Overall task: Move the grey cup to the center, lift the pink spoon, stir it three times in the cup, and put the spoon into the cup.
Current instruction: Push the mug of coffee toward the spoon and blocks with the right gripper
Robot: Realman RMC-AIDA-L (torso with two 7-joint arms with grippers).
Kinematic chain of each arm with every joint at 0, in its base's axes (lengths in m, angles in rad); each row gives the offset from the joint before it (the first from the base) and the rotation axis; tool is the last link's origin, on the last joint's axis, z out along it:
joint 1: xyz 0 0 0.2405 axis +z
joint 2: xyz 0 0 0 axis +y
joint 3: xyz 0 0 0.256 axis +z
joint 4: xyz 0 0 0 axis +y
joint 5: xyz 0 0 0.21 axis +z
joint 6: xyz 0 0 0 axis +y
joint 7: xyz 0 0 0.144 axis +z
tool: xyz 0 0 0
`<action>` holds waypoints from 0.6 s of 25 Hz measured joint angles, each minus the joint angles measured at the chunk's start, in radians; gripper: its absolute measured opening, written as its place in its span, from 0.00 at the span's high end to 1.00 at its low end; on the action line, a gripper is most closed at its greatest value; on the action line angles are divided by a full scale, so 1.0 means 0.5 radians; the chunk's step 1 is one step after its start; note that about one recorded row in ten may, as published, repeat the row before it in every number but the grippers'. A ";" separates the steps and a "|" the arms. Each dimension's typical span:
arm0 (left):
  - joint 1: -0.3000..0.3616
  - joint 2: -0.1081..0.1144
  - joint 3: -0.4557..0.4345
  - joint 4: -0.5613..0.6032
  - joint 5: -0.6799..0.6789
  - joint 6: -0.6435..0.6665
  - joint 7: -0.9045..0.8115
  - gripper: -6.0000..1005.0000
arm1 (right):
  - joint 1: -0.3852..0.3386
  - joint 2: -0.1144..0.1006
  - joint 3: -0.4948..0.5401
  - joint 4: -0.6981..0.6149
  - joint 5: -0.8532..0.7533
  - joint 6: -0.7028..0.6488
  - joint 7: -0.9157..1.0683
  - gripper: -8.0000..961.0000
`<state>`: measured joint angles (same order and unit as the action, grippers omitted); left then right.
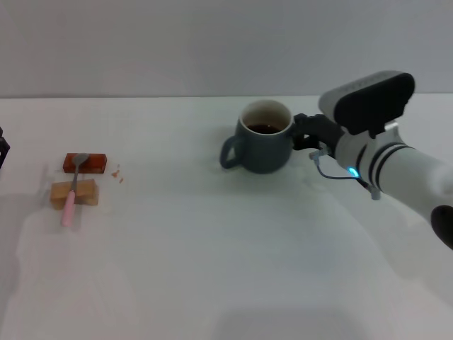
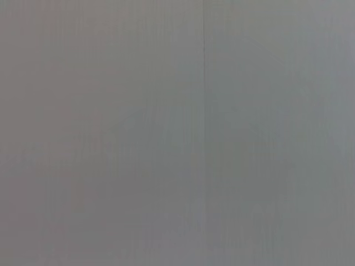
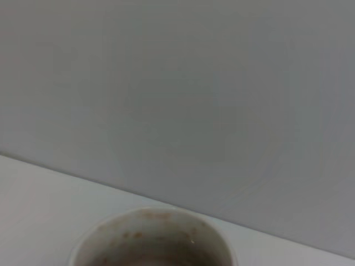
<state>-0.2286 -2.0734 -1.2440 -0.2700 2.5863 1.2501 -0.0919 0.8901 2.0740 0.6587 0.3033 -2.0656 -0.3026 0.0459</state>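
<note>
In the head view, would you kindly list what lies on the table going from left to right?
Pink spoon lying across the tan block and red-brown block → grey cup → right gripper beside the cup.

White table (image 1: 212, 269) w/ grey wall (image 1: 177, 42) behind. Red-brown block (image 1: 95, 163) at table's left, tan block (image 1: 86, 193) just nearer, red crumbs (image 1: 119, 175) beside.

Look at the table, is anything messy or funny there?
A little. The pink spoon lies propped across two blocks, not flat on the table, with a few reddish crumbs scattered beside them. The grey cup stands upright with no spill; the right gripper is at its side.
</note>
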 joint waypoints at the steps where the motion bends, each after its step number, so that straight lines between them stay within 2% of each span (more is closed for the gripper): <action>1: 0.000 0.000 0.000 0.000 0.000 0.000 0.000 0.17 | 0.006 0.001 0.000 0.014 -0.013 0.007 0.000 0.99; 15: -0.010 0.002 -0.003 0.014 0.000 0.000 0.000 0.17 | 0.085 0.013 -0.017 0.157 -0.107 0.104 0.000 0.99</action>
<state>-0.2335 -2.0723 -1.2456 -0.2628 2.5863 1.2502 -0.0920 0.9325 2.0806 0.6501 0.3820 -2.1188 -0.2506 0.0460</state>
